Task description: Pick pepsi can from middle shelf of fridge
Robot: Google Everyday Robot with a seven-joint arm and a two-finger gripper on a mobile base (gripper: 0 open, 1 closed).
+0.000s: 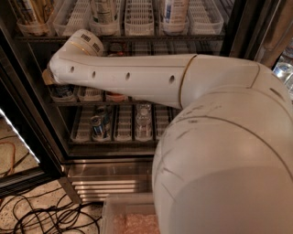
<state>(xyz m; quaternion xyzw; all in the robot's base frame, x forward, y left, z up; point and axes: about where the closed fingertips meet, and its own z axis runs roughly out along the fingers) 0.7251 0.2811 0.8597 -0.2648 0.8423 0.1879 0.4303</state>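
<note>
My white arm (132,77) reaches from the right into the fridge (238,27), along the middle shelf (91,103). Its wrist (83,43) bends back into that tier. The gripper is hidden behind the wrist and forearm, inside the shelf at the left. Under the forearm, the bottom of a dark can (62,91) sits in a white lane tray at the left. I cannot tell if it is the pepsi can. A red can base (116,97) shows further right.
The top tier holds tall bottles (104,11) in white trays. The lower tier has a can (97,127) and a clear bottle (143,121). The black door frame (27,137) stands at the left. Cables (41,215) lie on the floor, and a clear bin (123,215) sits below.
</note>
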